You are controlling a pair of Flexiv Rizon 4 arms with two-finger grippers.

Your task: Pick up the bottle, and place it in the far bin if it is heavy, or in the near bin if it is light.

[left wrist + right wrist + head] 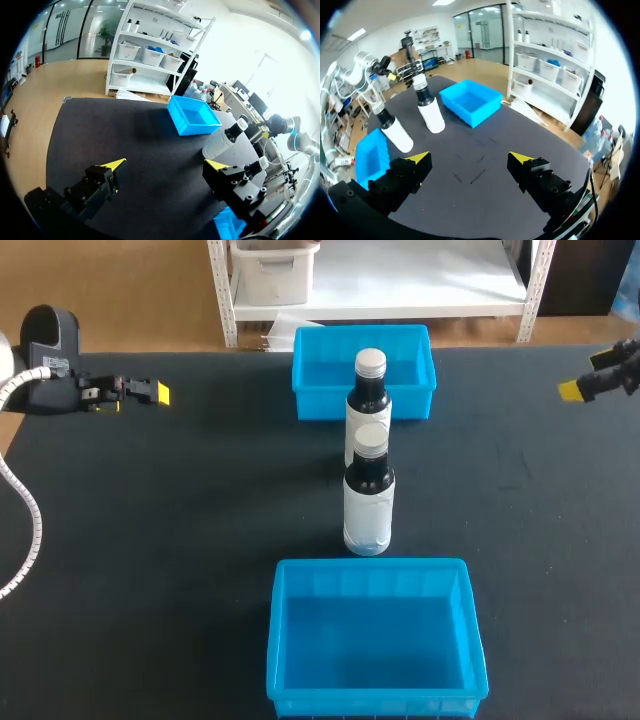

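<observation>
- Head view: two dark bottles with white labels and pale caps stand upright in a row on the black table (150, 540), between the bins. The far bottle (368, 390) stands just before the far bin (310, 375). The near bottle (369, 498) is in front of it, a short way from the near bin (375, 585). Its body hides the far bottle's base, so I cannot tell whether they touch.
- Both bins sit open side up on the table's midline, probably so either is an easy drop once weight is judged.
- The left gripper (155, 393) hangs at the left edge and the right gripper (575, 390) at the right edge, both well apart from the bottles. Nothing is held, and no pick has begun.
- Left wrist view: the left gripper (165, 165) has its fingers spread wide with bare table between them. The far bottle (225, 140) shows ahead beside the far bin (195, 116). The near bottle (260, 164) is mostly hidden behind one finger.
- Right wrist view: the right gripper (469, 158) is likewise spread and empty. Both bottles and both bins lie ahead, off to one side.
- Judgement: either arm could reach. The near bottle looks like the less obstructed grasp.
</observation>
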